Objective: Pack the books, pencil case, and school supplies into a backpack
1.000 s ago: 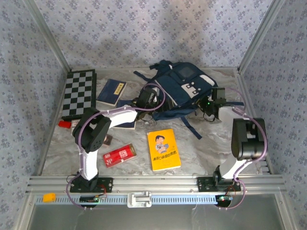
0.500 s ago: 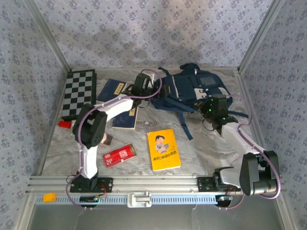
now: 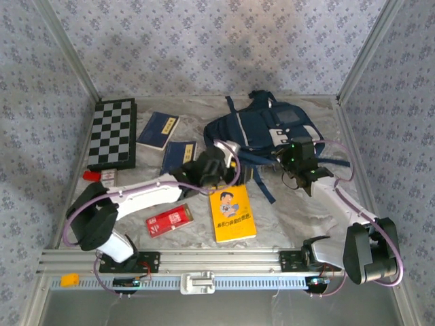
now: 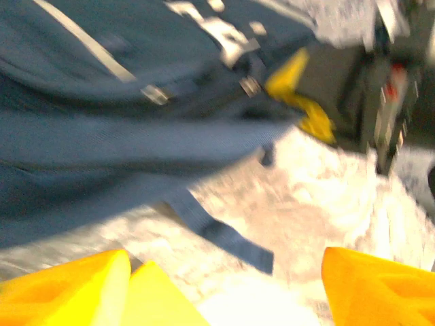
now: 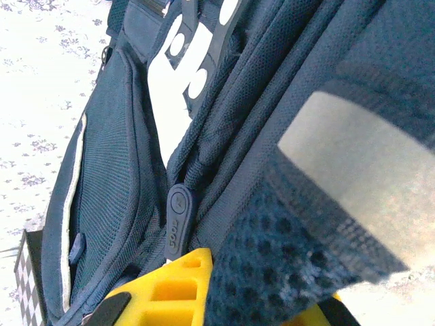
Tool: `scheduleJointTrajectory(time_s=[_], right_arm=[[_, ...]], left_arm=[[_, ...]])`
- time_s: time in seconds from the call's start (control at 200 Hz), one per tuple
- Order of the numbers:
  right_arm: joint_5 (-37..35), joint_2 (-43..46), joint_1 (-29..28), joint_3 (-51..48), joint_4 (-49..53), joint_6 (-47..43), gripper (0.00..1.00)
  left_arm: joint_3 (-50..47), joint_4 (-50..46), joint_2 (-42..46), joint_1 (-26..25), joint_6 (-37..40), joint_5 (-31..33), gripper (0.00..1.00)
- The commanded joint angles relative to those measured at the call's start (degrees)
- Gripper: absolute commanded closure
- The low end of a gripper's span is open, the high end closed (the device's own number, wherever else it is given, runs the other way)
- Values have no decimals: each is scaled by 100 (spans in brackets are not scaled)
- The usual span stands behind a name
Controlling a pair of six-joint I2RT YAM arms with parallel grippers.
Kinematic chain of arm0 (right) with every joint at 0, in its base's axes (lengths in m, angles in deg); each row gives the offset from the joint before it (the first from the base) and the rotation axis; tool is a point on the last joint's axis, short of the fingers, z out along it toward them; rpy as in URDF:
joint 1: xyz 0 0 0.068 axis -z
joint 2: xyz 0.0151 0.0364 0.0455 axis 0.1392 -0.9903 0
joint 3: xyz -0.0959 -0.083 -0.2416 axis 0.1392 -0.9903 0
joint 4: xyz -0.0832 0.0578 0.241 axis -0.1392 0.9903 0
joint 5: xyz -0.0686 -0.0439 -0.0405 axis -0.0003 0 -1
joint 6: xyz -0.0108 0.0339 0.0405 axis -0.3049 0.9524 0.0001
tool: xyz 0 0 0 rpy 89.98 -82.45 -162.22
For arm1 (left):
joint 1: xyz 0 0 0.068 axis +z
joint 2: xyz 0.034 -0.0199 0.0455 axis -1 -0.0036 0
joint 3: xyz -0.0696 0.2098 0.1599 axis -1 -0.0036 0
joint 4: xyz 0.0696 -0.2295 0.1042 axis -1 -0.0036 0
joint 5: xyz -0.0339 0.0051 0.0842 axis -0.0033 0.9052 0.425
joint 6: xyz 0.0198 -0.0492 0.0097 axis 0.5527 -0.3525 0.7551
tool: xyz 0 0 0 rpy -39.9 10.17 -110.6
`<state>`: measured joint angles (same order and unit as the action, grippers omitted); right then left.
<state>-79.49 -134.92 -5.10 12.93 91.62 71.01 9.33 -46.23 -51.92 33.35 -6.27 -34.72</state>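
The navy backpack (image 3: 253, 130) lies at the back middle of the table, close up in the right wrist view (image 5: 109, 170). My right gripper (image 3: 300, 160) is shut on its mesh padded edge (image 5: 292, 265), beside a zip pull (image 5: 177, 221). My left gripper (image 3: 224, 157) hovers open just in front of the backpack (image 4: 102, 102), nothing between its yellow fingers (image 4: 68, 285), with a loose strap (image 4: 217, 234) ahead. Two navy books (image 3: 158, 129) (image 3: 179, 152) lie left of the bag. The yellow book (image 3: 232, 212) and the red pencil case (image 3: 170, 219) lie near the front.
A chequered board (image 3: 112, 132) lies at the back left, with a small red block (image 3: 92, 175) in front of it. Dark straps (image 3: 262, 182) trail from the backpack onto the marbled table (image 3: 292, 210). Patterned walls close in the back and sides.
My left gripper has pulled back from the backpack's far left side to its near edge and narrowed a little. The backpack has shifted and settled flatter. The right gripper keeps its hold.
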Motion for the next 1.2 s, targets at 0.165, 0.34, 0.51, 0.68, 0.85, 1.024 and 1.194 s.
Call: scheduleJointTrajectory(time_s=[0.165, 0.34, 0.51, 0.68, 0.85, 1.024, 1.194], right_arm=[[77, 169, -171, 147, -225, 394, 95], [46, 164, -206, 198, -201, 406, 95], [141, 173, -211, 177, -195, 451, 96], [280, 190, -212, 126, -256, 549, 97], [393, 226, -236, 30, -306, 667, 98], [487, 289, -267, -63, -359, 756, 99], [408, 342, -285, -156, -309, 778, 100]], left_arm=[[304, 1161, -1209, -760, 599, 738, 34], [729, 1658, -1958, -765, 772, 844, 35], [1054, 2059, -2492, -771, 1044, 1331, 37], [1457, 2086, -2875, -747, 1174, 1717, 41], [1889, 2058, -3226, -686, 1225, 1851, 47], [2207, 2056, -3478, -574, 1160, 1807, 56], [2382, 2149, -3438, -552, 1326, 1763, 70]])
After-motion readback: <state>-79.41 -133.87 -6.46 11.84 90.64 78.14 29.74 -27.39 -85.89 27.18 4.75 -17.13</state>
